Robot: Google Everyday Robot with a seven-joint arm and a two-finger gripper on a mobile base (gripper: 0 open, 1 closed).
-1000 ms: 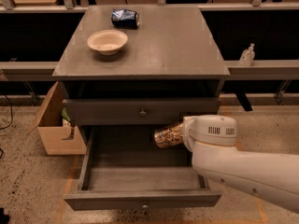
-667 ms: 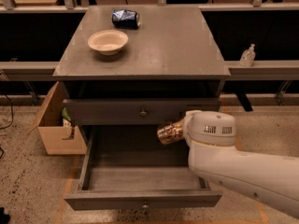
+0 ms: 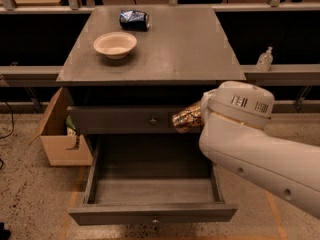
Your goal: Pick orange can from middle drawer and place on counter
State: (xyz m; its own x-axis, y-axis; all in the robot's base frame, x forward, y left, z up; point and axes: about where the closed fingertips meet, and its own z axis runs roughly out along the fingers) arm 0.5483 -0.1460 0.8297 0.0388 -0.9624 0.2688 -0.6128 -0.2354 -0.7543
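Since the earlier frame the copper-orange shiny metal drinks can [image 3: 185,120] has risen clear of the open wide grey wooden middle drawer [image 3: 150,214] and now hangs before the upper grey drawer front [image 3: 120,120]. The gripper [image 3: 194,119], largely hidden by the white wrist housing, is clamped on the can, whose long axis lies near horizontal, pointing to 9 o'clock. The broad flat grey wooden counter [image 3: 190,49] lies at 12 o'clock from the can, above it. Judgement: lift further, then reach forward.
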